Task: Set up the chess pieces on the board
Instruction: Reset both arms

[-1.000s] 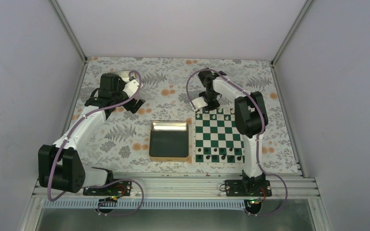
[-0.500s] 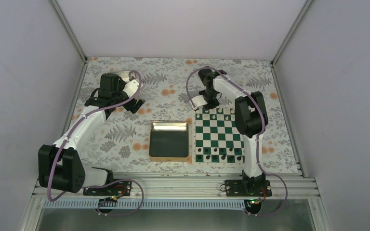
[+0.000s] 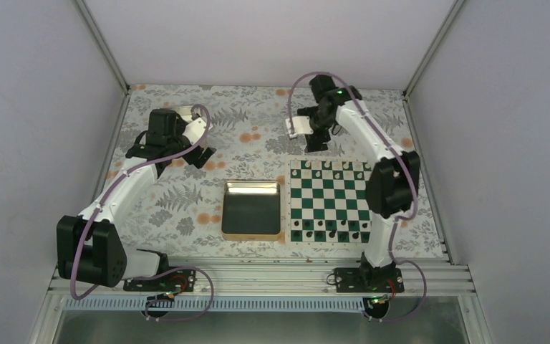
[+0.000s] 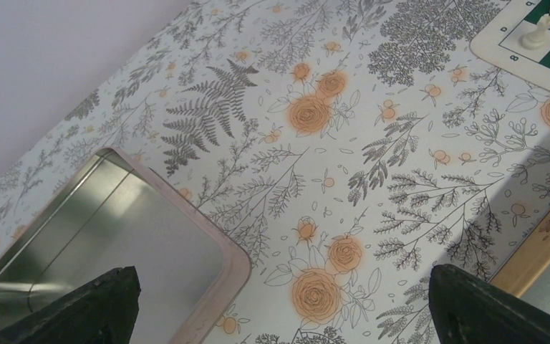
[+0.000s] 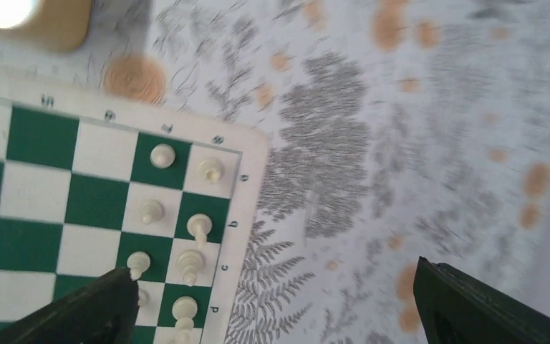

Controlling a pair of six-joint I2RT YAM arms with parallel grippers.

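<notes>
looks nearly done: chess pieces (image 5: 199, 228) ranked on the board (image 5: 39, 136)
grips nothing: right gripper (image 5: 276, 287) and left gripper (image 4: 283, 279) both spread wide

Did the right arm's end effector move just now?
Yes. The right end effector pulled back off the board's far edge, toward the back wall.

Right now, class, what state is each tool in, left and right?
Left tool: open, holding nothing.
Right tool: open, holding nothing.
</notes>
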